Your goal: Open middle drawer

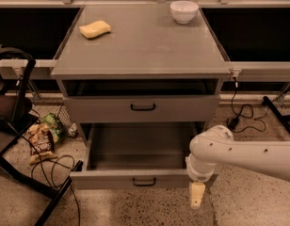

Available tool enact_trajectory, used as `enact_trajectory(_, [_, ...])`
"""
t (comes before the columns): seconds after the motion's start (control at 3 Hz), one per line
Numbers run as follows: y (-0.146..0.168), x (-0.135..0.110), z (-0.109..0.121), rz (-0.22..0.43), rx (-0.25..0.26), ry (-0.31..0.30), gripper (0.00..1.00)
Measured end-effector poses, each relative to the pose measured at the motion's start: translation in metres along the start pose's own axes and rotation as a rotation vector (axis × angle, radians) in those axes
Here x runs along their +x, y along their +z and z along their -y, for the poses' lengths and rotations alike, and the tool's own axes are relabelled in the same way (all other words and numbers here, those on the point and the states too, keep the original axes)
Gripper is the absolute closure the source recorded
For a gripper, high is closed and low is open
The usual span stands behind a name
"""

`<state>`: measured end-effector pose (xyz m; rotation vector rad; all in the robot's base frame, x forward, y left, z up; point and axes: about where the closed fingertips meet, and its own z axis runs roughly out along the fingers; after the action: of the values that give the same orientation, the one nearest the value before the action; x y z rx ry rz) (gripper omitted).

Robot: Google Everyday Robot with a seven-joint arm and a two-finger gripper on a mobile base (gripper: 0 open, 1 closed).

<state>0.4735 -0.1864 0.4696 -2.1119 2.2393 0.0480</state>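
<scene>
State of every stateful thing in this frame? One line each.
middle drawer: pulled out, open.
upper drawer: pushed in.
pincer: pointing down, by the middle drawer's front right corner.
white bowl: upright on the cabinet top, back right.
yellow sponge: lying flat, back left.

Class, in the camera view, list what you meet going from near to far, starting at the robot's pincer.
pincer, hanging low by the open drawer's right front corner → middle drawer, pulled open → taller-fronted drawer → yellow sponge → white bowl
</scene>
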Motion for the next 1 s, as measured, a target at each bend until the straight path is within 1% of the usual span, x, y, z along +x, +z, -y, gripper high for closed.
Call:
enact_trajectory(0.33, [0.025, 0.000, 0.024, 0.054, -0.007, 0.010, 0.00])
enact_trajectory(0.67, [0.026, 0.000, 0.024, 0.054, -0.007, 0.011, 0.00])
enact_trajectory(1.0, [0.031, 0.013, -0.007, 0.003, -0.066, 0.060, 0.18])
